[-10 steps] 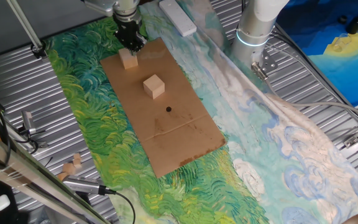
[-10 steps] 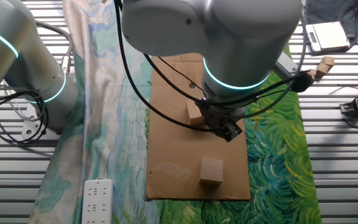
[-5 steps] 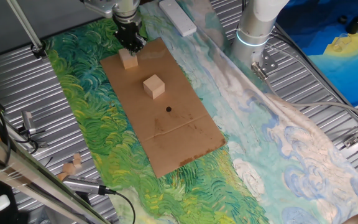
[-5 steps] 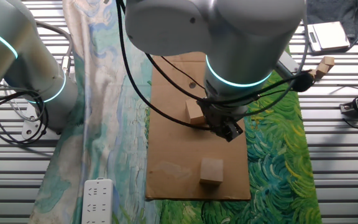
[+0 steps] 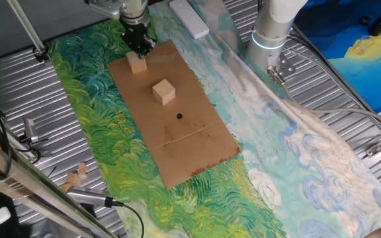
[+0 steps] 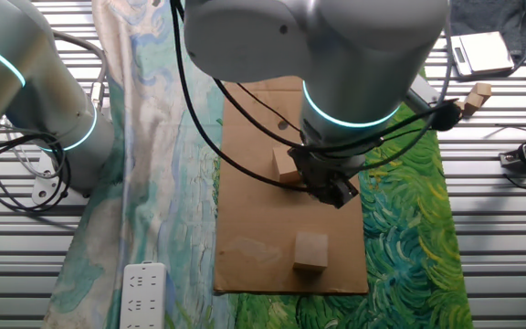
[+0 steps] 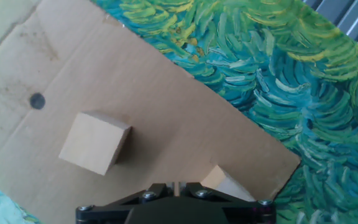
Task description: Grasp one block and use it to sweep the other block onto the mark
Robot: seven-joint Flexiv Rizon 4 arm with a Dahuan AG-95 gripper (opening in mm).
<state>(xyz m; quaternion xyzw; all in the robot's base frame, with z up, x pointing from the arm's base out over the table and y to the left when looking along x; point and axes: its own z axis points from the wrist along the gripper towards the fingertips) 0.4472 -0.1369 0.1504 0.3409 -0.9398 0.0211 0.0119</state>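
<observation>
Two plain wooden cubes lie on a brown cardboard sheet [image 5: 197, 142]. The far cube [image 5: 137, 63] lies near the sheet's top end; it also shows in the other fixed view [image 6: 311, 249], and its corner shows in the hand view [image 7: 225, 185]. The middle cube [image 5: 165, 91] shows in the other fixed view [image 6: 286, 164] and the hand view [image 7: 95, 142]. The mark [image 5: 179, 116] is a small black dot on the near side of the middle cube, also in the hand view [image 7: 36, 101]. My gripper [image 5: 141, 47] hovers well above the sheet, between the two cubes, jaws together and empty [image 7: 178, 185].
The cardboard lies on a painted green-blue cloth [image 5: 98, 125] over a metal slatted table. A white power strip [image 5: 189, 18] lies past the sheet's far end. Small wooden pieces [image 5: 77, 176] and cables sit at the left edge. The arm's base [image 5: 270, 33] stands to the right.
The arm has shifted only very slightly over the sheet. Both cubes stay where they were.
</observation>
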